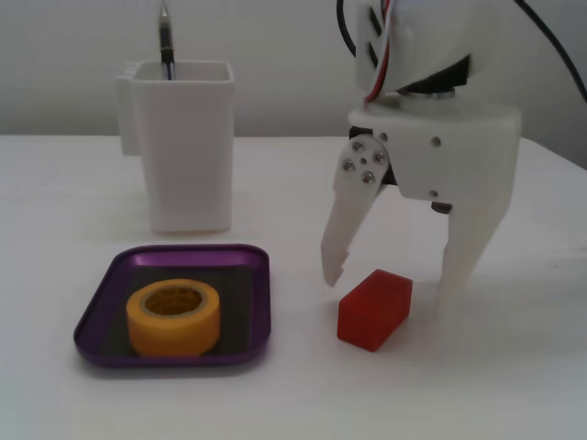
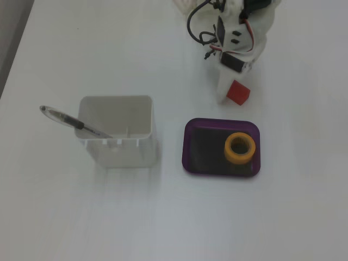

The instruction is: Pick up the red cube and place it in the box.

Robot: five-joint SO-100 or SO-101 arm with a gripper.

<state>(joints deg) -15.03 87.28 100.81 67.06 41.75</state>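
Note:
The red cube (image 1: 374, 309) lies on the white table just right of the box, a shallow purple tray (image 1: 94, 316). My white gripper (image 1: 391, 284) is open and reaches down over the cube, one fingertip on each side and close to the table. There are gaps between the fingers and the cube. In the other fixed view, seen from above, the cube (image 2: 238, 92) lies beside one white finger (image 2: 221, 91), just above the tray (image 2: 188, 148). The arm hides the other finger there.
A yellow tape roll (image 1: 174, 316) stands inside the tray, also seen from above (image 2: 240, 148). A tall white pen holder (image 1: 188, 147) with a pen (image 1: 166, 41) stands behind the tray.

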